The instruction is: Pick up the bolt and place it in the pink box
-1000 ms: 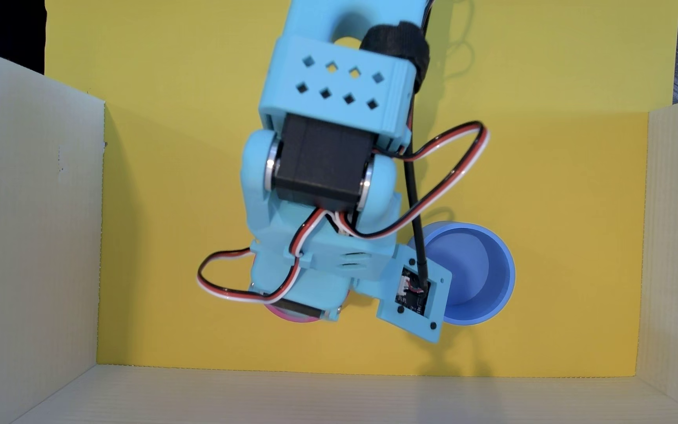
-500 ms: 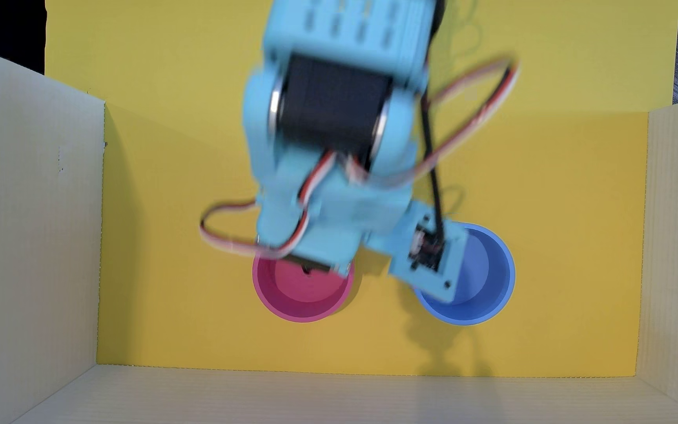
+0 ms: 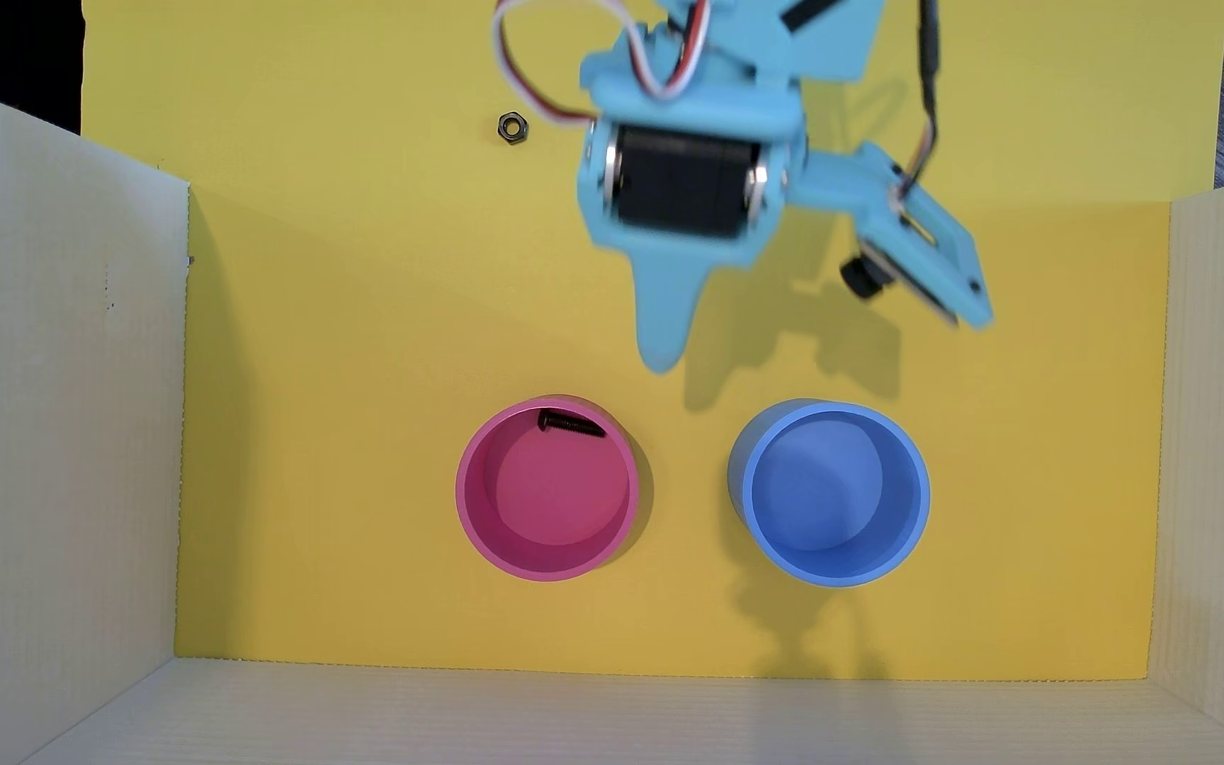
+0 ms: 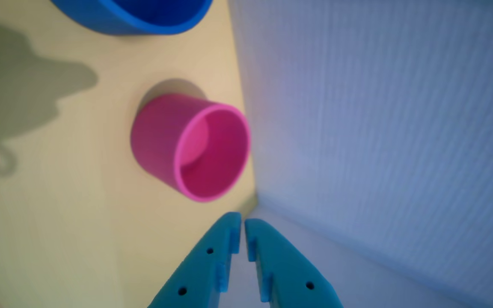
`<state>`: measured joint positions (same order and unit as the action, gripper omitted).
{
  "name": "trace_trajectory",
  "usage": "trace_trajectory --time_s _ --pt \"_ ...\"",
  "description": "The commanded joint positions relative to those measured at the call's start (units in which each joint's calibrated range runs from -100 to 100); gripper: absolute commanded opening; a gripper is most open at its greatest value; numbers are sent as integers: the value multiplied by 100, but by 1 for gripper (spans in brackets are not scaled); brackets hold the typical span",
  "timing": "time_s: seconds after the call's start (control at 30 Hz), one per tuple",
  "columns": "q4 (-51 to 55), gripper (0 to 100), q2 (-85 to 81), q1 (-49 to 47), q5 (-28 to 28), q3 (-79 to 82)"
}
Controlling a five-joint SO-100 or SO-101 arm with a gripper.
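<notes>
Bolt (image 3: 571, 424) placement looks done: in the overhead view it lies inside the pink box (image 3: 468, 507), against the inner wall at the side nearest the arm, and in the wrist view it is hidden behind that wall. Your tool (image 4: 242, 223) hangs above the yellow counter (image 3: 344, 309) between and behind the two cups, its jaws nearly together with only a thin slit between them and nothing gripped. What remains, by my judgement, is a clean retreat: lift before you swing, so the tips clear the pink rim and the blue container (image 3: 918, 500) beside it. Leave the nut (image 3: 513, 127) alone; it sits well apart, near the arm's base.
</notes>
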<state>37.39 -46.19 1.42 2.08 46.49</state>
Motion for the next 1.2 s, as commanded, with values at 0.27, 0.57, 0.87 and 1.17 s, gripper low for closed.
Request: trace_trajectory --time_s 0.27,0.57,0.87,1.17 --pt "-671 1 -2999 -451 -23 2963" --pt "109 2 -5322 -657 -23 5125" --pt "1474 1 -5255 -907 -643 5216" --pt "1988 1 -5264 -1158 -632 5062"
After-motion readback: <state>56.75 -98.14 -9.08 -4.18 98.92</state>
